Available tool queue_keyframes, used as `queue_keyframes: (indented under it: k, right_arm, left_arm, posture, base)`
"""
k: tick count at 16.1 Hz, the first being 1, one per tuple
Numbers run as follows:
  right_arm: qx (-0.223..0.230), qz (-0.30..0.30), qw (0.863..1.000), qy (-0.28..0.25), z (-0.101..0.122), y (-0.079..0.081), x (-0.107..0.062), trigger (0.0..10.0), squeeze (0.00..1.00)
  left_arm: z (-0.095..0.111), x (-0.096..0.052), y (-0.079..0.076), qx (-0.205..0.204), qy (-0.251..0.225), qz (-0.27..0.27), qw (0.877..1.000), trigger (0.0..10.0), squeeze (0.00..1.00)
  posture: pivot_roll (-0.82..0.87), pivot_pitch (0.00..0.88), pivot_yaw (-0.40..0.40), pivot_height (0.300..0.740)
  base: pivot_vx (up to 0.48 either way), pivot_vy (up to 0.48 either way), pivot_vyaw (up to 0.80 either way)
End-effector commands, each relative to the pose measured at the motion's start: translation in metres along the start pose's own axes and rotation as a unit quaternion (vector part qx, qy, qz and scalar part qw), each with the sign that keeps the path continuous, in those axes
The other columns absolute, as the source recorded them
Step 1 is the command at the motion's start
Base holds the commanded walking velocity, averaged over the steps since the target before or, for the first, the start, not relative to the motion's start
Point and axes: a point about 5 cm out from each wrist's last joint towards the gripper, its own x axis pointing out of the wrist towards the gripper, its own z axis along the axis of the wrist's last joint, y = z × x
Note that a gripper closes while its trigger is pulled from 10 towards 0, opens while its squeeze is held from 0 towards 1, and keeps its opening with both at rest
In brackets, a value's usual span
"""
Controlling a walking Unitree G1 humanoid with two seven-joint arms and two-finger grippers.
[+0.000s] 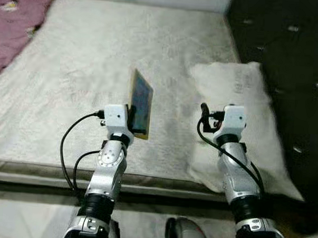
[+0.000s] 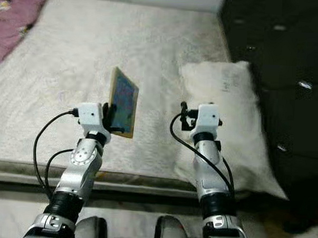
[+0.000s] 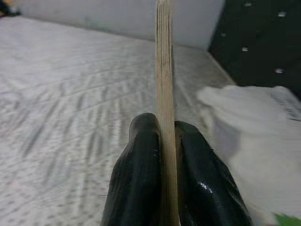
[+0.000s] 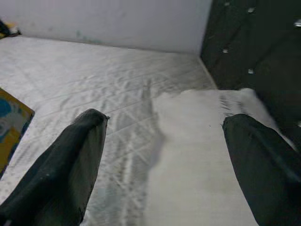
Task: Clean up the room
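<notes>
Bed tidy, partly done: book lifted, not yet put away
Bed (image 1: 87, 68) bare but for pillow (image 1: 239, 101) and a pink cloth (image 1: 13, 23) cut off at its corner; book (image 1: 140, 103) held upright above it, pinched by left gripper (image 3: 164, 155); right gripper (image 4: 164, 165) spread, empty, over pillow; book cover blurred, destination unseen

Thin flat book w/ blue-and-yellow cover (image 1: 141, 103), tan page edges: held upright on edge above the bed, clear of the sheet, cover facing robot's right, top tilted slightly away. Lower corner clamped between left gripper (image 3: 164, 136) fingers (image 3: 141, 155). White rectangular fabric pillow (image 1: 239, 96): lies flat on right side of bed, just beside book, near end overhanging mattress edge.
</notes>
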Motion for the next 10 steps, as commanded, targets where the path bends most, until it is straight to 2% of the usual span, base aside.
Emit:
queue_keyframes:
  k: [1,5,6,10]
  right_arm:
    - [0.004,0.006,1.0,0.002,-0.002,0.005,-0.001,10.0,0.0]
    - [0.007,0.006,1.0,0.005,-0.004,0.006,-0.003,10.0,0.0]
    - [0.011,0.003,1.0,0.008,-0.006,0.005,-0.005,10.0,0.0]
    - [0.028,0.013,0.999,0.011,-0.009,0.008,-0.014,10.0,0.0]
  left_arm:
    - [0.009,0.001,0.009,0.002,-0.021,0.012,1.0,10.0,0.0]
    - [0.007,-0.002,0.016,-0.001,-0.018,0.027,0.999,10.0,0.0]
    - [0.006,-0.005,0.021,-0.007,-0.015,0.036,0.999,10.0,0.0]
    - [0.009,-0.019,0.04,0.017,-0.023,0.067,0.997,10.0,0.0]
  posture:
    - [-0.06,0.124,-0.038,0.74]
    - [-0.04,0.124,-0.033,0.74]
    - [-0.04,0.127,-0.032,0.74]
    - [-0.03,0.133,-0.032,0.74]
  base:
    - [0.0,0.0,0.0]
    - [0.0,0.0,0.0]
    - [0.0,0.0,0.0]
    - [0.0,0.0,0.0]
